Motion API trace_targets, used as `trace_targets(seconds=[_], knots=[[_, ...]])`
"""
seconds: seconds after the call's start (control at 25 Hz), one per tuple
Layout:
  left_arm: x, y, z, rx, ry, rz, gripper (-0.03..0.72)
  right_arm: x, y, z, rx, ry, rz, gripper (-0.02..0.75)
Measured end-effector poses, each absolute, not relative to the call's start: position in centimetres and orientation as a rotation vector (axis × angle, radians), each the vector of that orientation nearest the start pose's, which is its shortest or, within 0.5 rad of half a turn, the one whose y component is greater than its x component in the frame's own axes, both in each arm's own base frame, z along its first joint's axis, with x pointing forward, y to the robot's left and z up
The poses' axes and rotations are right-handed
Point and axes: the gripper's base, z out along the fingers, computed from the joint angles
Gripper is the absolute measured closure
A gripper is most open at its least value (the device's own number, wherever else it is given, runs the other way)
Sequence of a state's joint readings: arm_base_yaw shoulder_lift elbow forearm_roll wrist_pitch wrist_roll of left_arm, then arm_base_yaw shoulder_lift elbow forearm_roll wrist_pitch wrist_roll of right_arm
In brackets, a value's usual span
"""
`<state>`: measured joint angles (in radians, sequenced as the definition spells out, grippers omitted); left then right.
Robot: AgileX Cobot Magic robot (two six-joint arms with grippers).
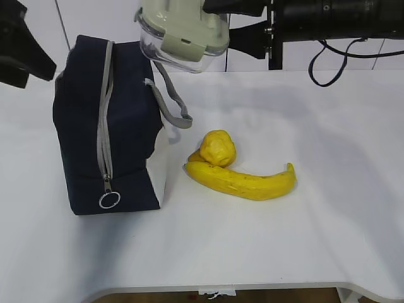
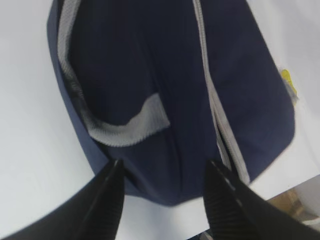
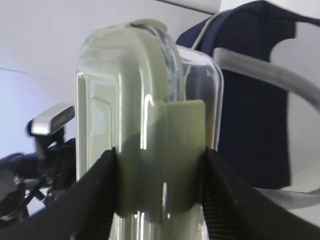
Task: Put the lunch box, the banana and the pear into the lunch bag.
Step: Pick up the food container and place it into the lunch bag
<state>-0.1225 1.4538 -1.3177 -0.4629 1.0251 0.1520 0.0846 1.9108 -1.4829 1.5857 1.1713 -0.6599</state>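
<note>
Right end effector (image 3: 159, 192): pinching the lunch box (image 1: 183, 38) across its lid, held high beside the lunch bag (image 1: 104, 126).
Left end effector (image 2: 162, 180): spread, empty, beside the bag's upper left edge.
Risk: zipper (image 1: 103, 136) looks open, but box could slip.
Fruit: pear (image 1: 218, 148) touching banana (image 1: 243, 179) on counter (image 1: 303, 240).

Cloth bag, glossy box, matt fruit on a smooth white table.
You see the lunch bag (image 1: 126, 120) in matt navy cloth with a woven grey handle (image 2: 127, 127), a grey zipper tape and a shiny metal ring pull (image 1: 109, 200). Your lunch box (image 3: 150, 125) is clear and glossy, catching highlights, under a smooth sage-green plastic lid with a soft sheen. The banana (image 1: 243, 180) looks smooth with faint brown specks; the pear (image 1: 218, 148) looks lumpy and matt. The table (image 1: 315, 240) is plain matt white. Your gripper fingers (image 2: 225, 200) are ribbed matt black.
</note>
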Motion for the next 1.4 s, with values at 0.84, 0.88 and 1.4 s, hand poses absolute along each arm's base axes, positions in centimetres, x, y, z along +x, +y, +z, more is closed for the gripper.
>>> trace_targets(seconds=[0.84, 0.88, 1.4], knots=[[33.2, -8.4, 31.1, 0.253, 2.607, -0.708, 0.675, 39.0, 17.2, 30.5, -0.059, 2.040, 1.788, 0.385], [33.2, -8.4, 31.1, 0.250, 2.604, -0.713, 0.675, 39.0, 17.4, 30.5, -0.059, 2.042, 1.781, 0.385], [33.4, -8.9, 31.5, 0.205, 2.560, -0.806, 0.676, 41.1, 17.3, 27.1, 0.003, 2.139, 1.428, 0.385]])
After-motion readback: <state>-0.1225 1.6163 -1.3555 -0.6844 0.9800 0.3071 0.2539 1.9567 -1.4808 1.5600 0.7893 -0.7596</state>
